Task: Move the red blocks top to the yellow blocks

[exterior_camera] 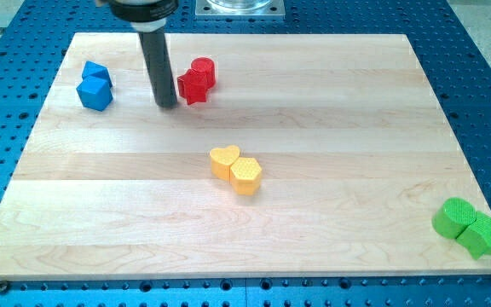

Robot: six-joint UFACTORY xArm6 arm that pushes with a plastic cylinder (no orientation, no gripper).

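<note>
Two red blocks sit together near the view's top: a red star [192, 86] and a red cylinder [204, 71] just behind it. Two yellow blocks touch at the board's middle: a yellow heart [224, 159] and a yellow hexagon [245, 176]. My tip [167, 104] stands on the board just left of the red star, very close to it or touching. The yellow blocks lie well below and to the right of the tip.
Two blue blocks [94, 86] sit at the view's upper left, left of the tip. A green cylinder [452, 217] and a green star [484, 235] lie at the lower right corner. The wooden board [356, 153] rests on a blue perforated table.
</note>
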